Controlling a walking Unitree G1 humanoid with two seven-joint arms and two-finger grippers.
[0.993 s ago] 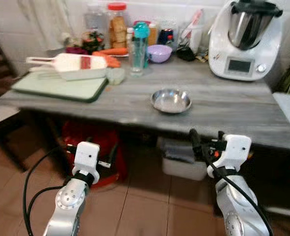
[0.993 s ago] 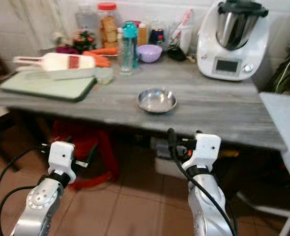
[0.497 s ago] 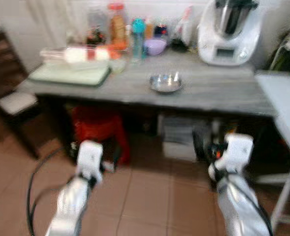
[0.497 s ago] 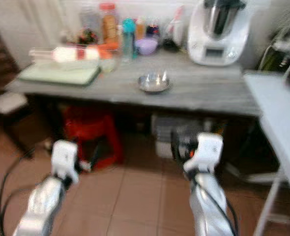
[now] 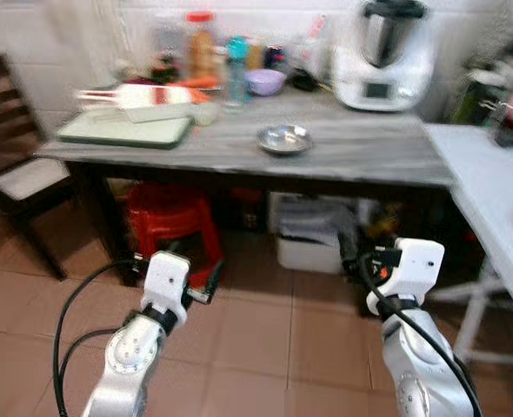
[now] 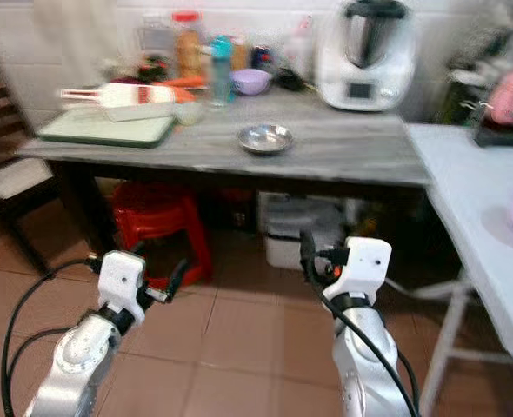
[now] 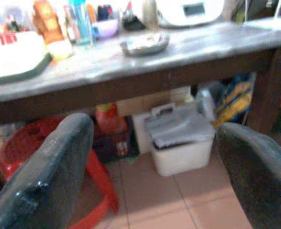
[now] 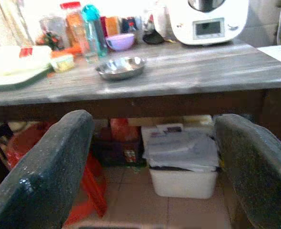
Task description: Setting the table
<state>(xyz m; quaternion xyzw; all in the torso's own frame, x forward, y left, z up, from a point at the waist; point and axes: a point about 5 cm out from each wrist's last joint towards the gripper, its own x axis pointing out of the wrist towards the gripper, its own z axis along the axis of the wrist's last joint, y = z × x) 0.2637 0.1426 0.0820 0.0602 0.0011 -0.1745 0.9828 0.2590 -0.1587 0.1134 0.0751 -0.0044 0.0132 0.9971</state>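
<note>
Camera has backed off since earlier; shallow round steel bowl (image 5: 283, 138) sits mid grey table (image 5: 369, 156). Left gripper (image 7: 150, 167), right gripper (image 8: 152, 162) spread wide, empty. Bowl likely light, rigid, slick: pinch rim

head eyes overlook table (image 5: 361, 156) from afar; wrist views face it low.

1. The left silver arm rises from the lower edge of the head views, its left end effector (image 7: 150, 157) held low with nothing in it, the two black fingers (image 7: 45, 176) spread wide apart.
2. The right silver arm mirrors it; the right end effector (image 8: 152, 162) is likewise unladen, its black fingers (image 8: 255, 162) parted wide.
</note>
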